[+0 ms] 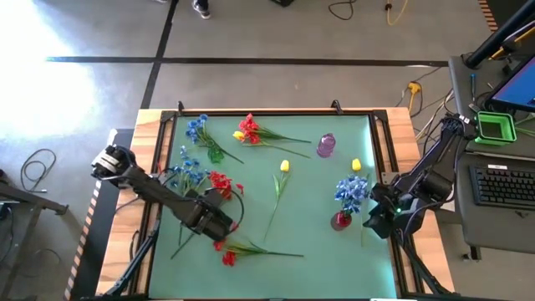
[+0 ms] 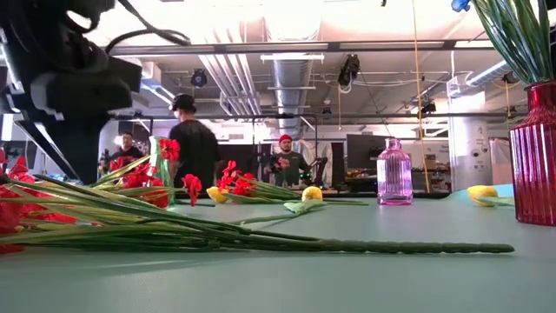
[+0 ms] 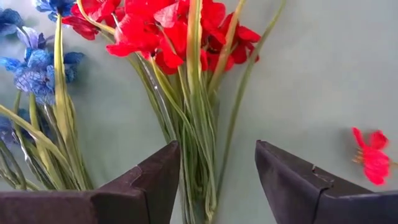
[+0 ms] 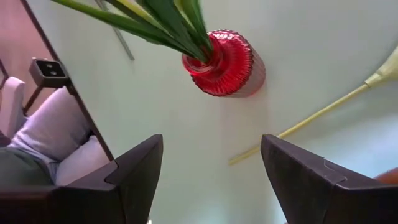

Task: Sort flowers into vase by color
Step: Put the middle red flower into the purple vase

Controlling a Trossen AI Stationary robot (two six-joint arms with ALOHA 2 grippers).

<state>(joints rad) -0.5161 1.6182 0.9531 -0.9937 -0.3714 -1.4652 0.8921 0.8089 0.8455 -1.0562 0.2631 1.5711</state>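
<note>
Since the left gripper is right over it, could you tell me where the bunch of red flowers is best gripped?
Probably on the bundled green stems, well below the red blooms. The bunch lies flat on the table, so the left gripper should come straight down, fingers astride the stems where they run closest together.

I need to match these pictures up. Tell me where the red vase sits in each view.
High view: red vase, lower right, blue flowers standing in it.
Low view: far right edge.
Left wrist view: not in it.
Right wrist view: top centre, beyond the right tool.
Shared landmark: the green stems rising from its mouth.
</note>
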